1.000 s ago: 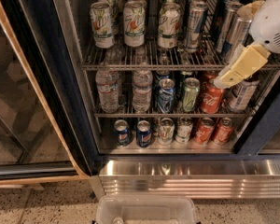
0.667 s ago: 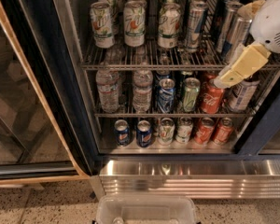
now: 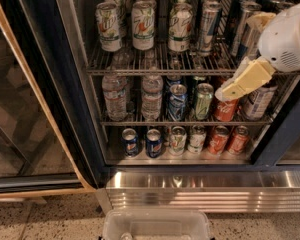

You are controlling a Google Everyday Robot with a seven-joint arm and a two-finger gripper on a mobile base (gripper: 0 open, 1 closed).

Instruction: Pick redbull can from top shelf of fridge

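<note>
The fridge (image 3: 200,189) stands open in the camera view. The redbull can (image 3: 208,26), slim and silver with slanted blue panels, stands on the top shelf (image 3: 140,64), right of the middle. My gripper (image 3: 235,86), cream-coloured on a white arm (image 3: 287,36), hangs at the right side of the fridge. It is in front of the middle rack, below and to the right of the redbull can, and apart from it. It holds nothing that I can see.
Wider white-and-green cans (image 3: 142,24) fill the left of the top shelf and dark slim cans (image 3: 242,19) the right. Water bottles (image 3: 115,96) and red cans (image 3: 225,109) are on the lower racks. The glass door (image 3: 25,99) is at the left, a clear bin (image 3: 157,226) on the floor.
</note>
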